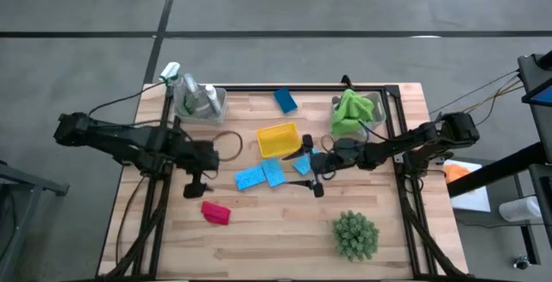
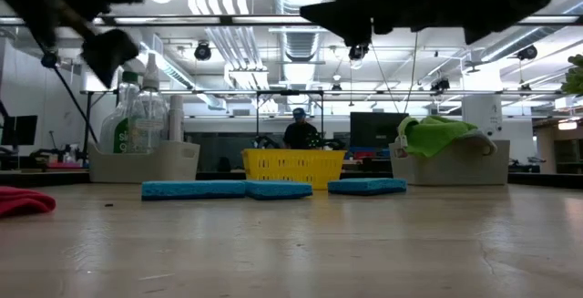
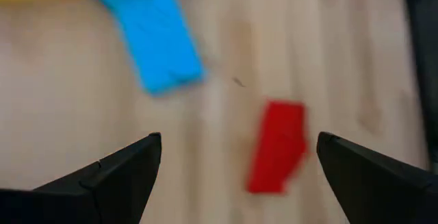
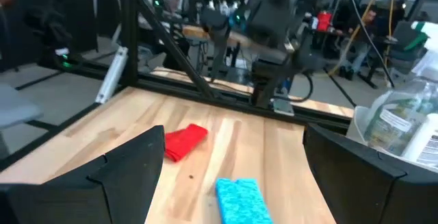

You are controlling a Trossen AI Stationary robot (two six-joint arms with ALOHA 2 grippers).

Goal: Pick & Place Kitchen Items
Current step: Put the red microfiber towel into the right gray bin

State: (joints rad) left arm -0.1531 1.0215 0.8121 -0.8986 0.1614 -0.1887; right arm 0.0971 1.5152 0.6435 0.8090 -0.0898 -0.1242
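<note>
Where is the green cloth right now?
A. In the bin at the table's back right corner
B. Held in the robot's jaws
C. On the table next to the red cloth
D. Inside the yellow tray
A. In the high view the green cloth is piled in the bin at the table's back right corner, well away from the red cloth and the yellow tray.

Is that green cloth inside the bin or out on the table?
Inside: the green cloth sits heaped in the bin, bulging above its rim.
</note>
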